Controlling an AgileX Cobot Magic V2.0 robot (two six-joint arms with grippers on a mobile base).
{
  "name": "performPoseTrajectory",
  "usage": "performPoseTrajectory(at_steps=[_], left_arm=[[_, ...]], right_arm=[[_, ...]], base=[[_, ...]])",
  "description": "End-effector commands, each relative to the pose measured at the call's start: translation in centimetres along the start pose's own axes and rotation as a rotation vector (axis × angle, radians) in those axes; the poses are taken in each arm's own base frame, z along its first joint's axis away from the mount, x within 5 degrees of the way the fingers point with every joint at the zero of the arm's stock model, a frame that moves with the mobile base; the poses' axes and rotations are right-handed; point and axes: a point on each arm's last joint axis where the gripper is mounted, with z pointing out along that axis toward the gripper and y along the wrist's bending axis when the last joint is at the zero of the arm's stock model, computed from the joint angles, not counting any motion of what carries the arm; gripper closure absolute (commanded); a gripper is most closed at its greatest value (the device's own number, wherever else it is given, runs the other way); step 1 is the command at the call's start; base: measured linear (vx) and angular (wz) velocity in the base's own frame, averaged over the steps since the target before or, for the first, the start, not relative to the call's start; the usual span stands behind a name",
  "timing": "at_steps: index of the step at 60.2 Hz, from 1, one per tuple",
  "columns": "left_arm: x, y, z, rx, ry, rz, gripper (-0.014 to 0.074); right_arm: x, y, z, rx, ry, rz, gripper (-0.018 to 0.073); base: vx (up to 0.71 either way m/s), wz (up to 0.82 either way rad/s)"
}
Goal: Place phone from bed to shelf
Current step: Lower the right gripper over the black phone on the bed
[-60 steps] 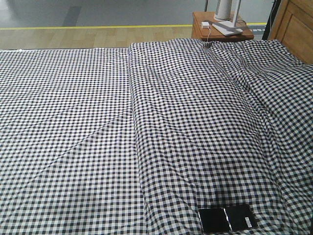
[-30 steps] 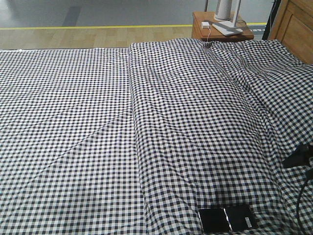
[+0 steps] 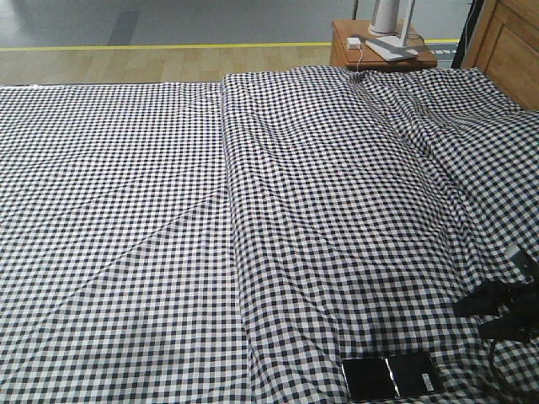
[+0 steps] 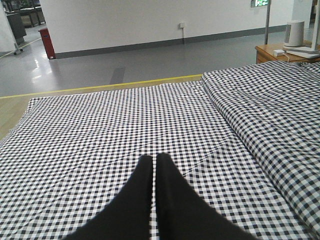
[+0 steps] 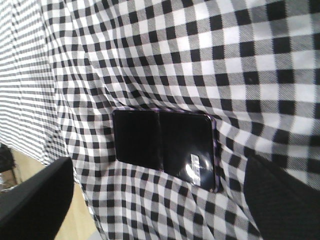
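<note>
- The right claw (image 3: 477, 320), black, hangs over the right side of the bed, near the phone but apart from it. In the wrist view its two dark fingers (image 5: 35, 195) stand spread wide, holding nothing.
- The left claw (image 4: 153, 160) has its two black fingers pressed together tip to tip, with nothing between them. It points out across the left part of the bed.
- The thin glossy black phone (image 3: 392, 376) lies flat on the fabric close to the near edge of the bed. A crease line runs across its middle, and a small white sticker (image 5: 195, 164) sits near one end.
- The wide bed (image 3: 126, 210) is covered in black-and-white small-check gingham. The left part is smooth, with a few long creases. The right part is raised along a ridge and rumpled into folds.
- Past the far right corner stands a small brown nightstand (image 3: 381, 49) carrying white objects. A light wooden panelled piece (image 3: 509, 46) is beside it.
- Beyond the bed is a strip of pale wood floor, then a yellow line (image 4: 125, 84) and glossy grey floor.
- A white wall with a dark skirting closes the room. It carries a socket (image 4: 183, 24), and a red bin (image 4: 47, 42) stands at its foot.
</note>
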Motion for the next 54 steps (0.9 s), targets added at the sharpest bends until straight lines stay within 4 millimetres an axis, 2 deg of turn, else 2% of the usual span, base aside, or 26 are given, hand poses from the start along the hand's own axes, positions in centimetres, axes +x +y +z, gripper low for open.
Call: performPoseTrajectory(at_steps=[1,10,21,36,54], left_arm=[[-1.5,0.2,-0.3,-0.014,-0.104,-0.015,0.0595],[-1.5,0.2,-0.3,-0.014,-0.104,-0.015,0.0595],[-1.5,0.2,-0.3,-0.014,-0.104,-0.015,0.0595],[-1.5,0.2,-0.3,-0.014,-0.104,-0.015,0.0595],[-1.5,0.2,-0.3,-0.014,-0.104,-0.015,0.0595]], right_arm=[[-1.0,1.5,-1.1,-0.053,-0.037,-0.069,-0.0078],[-0.7,1.3,1.6,-0.066,0.014,-0.096,-0.0074],[-0.6,1.1,3.8,-0.064,0.048,-0.112,-0.0071],[0.3,-0.1,5.5,-0.080,0.081,-0.089,-0.0063],[0.7,-0.9,6.6,-0.089,0.061,-0.080,-0.0053]], base=[[0.00,0.00],[0.00,0.00],[0.00,0.00],[0.00,0.00],[0.00,0.00]])
